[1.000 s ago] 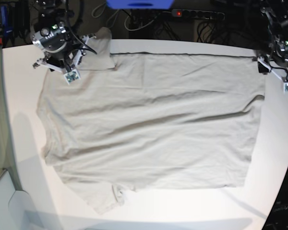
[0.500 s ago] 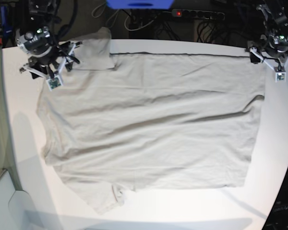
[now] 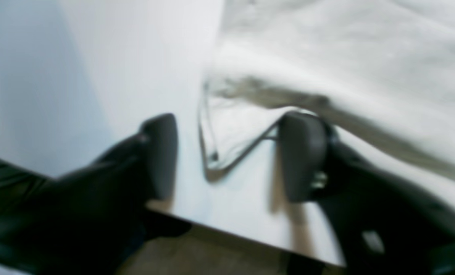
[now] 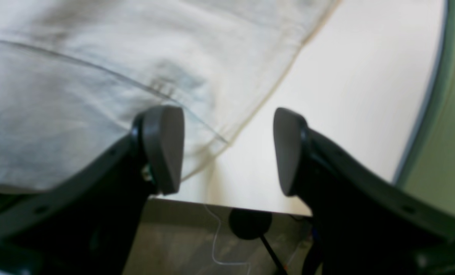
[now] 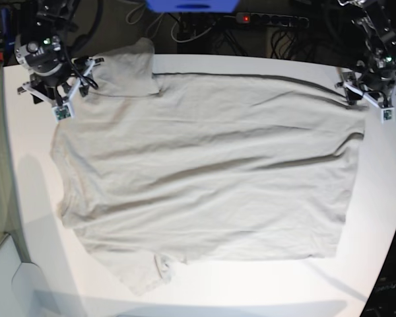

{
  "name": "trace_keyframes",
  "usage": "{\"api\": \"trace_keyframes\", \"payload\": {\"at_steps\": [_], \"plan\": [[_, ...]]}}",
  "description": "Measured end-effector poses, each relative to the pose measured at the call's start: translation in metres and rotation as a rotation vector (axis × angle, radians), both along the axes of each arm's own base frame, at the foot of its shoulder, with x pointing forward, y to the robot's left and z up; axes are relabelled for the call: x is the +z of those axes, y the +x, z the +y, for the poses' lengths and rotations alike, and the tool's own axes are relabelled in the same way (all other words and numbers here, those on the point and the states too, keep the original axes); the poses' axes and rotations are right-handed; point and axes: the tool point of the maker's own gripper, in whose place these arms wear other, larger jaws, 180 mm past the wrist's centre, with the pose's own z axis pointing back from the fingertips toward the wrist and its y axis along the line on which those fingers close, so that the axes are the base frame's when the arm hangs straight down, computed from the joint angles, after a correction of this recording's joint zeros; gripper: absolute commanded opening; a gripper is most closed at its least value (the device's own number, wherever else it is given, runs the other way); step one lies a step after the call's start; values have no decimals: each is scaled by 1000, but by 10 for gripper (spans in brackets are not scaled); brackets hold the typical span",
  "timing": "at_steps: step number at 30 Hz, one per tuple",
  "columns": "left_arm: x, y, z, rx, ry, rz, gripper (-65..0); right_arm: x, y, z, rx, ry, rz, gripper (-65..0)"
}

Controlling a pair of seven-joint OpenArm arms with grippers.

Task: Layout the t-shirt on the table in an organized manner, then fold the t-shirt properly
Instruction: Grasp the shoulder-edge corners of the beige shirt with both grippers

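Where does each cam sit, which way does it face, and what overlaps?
Base: high, looking down at the shirt and table; both grippers show at the far edge.
Left wrist: on the left arm, angled down at a shirt corner between the fingers of the left gripper.
Right wrist: on the right arm, angled down at shirt edge between the fingers of the right gripper.
Both wrist views share the table edge and floor.

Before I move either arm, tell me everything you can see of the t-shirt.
The t-shirt is plain, light beige-grey, soft-looking fabric, spread wide across the table with shallow wrinkles. One flap sticks out past its far edge beside the right gripper; a crumpled piece juts from the near edge. At the left gripper, a corner lies between the open jaws, one finger touching or nearly touching the cloth.
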Motion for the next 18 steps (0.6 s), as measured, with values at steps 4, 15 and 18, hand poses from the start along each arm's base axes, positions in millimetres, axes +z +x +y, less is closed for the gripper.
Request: {"api": "trace_keyframes", "payload": {"at_steps": [4,15,18], "plan": [[0,4,-4,-6,-7,-8,-599,0,0,-1,-2,-1,0,-275],[-1,4,-5,-5,0,-2,-637,1,-9,-22,-99,-13,-1,-274],[-1,3,-5,-3,1,-1,-637,-3,-15,-17,-113,6,26,-274]]}}
